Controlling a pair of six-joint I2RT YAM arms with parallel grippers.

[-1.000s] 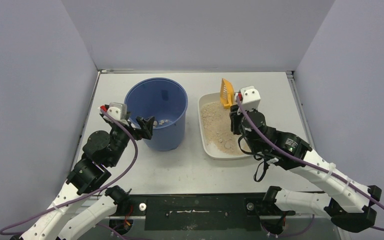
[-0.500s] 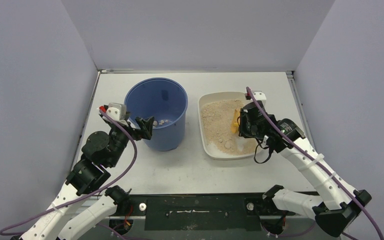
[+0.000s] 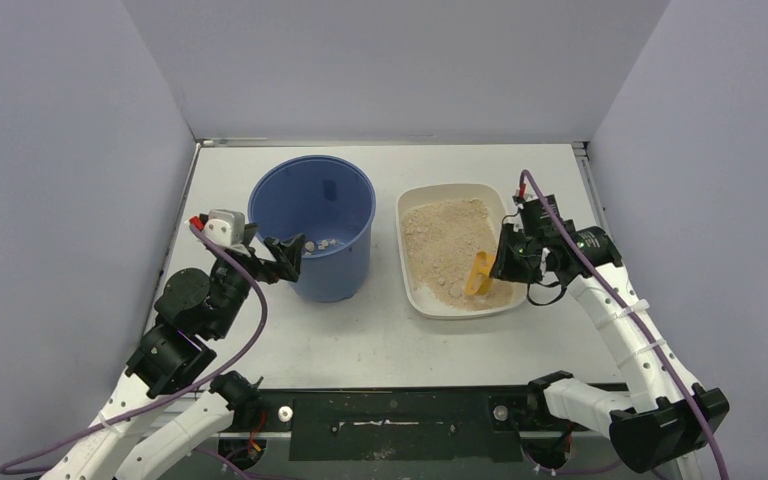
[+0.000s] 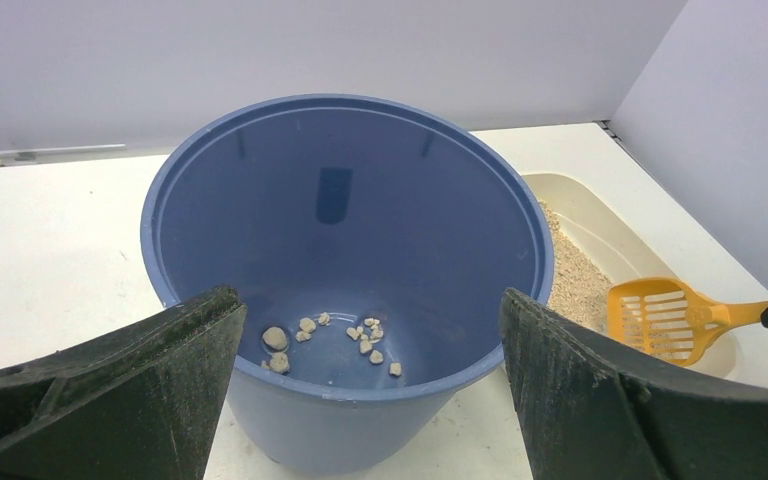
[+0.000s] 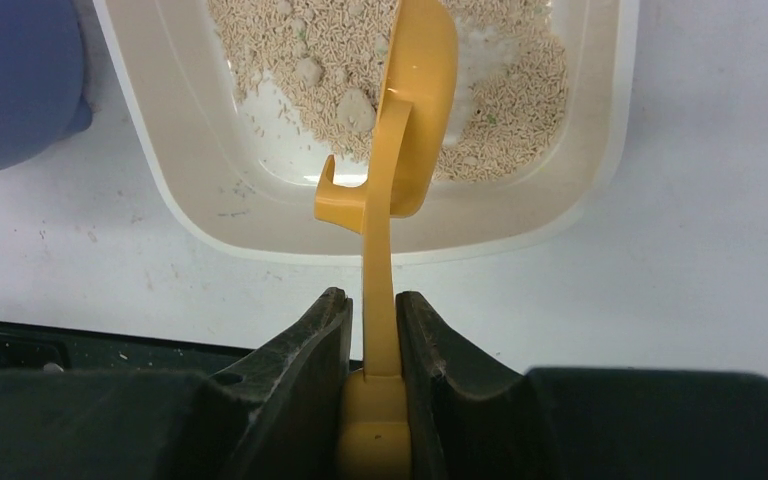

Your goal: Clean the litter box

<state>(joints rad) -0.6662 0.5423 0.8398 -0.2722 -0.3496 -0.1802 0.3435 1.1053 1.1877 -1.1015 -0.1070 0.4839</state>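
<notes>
The litter box (image 3: 440, 190) is a cream tray of tan granules, right of centre. My right gripper (image 3: 505, 262) is shut on the handle of the orange slotted scoop (image 3: 480, 273), whose head dips into the litter at the tray's near end. In the right wrist view the scoop (image 5: 415, 110) lies beside a pale clump (image 5: 355, 108), with my right gripper (image 5: 372, 300) clamped on its handle and the litter box rim (image 5: 190, 190) below. My left gripper (image 3: 288, 255) stands wide open at the blue bucket's near-left side, holding nothing.
The tall blue bucket (image 3: 312, 225) stands left of the tray; several pale clumps (image 4: 330, 335) lie on its bottom. In the left wrist view my left gripper (image 4: 370, 305) frames the bucket (image 4: 345, 180), and the scoop (image 4: 665, 318) shows at the right. Walls enclose the table.
My right gripper has carried the scoop from the tray's far end, where it was raised, to the near end and lowered its head into the litter. The left arm has barely shifted.
</notes>
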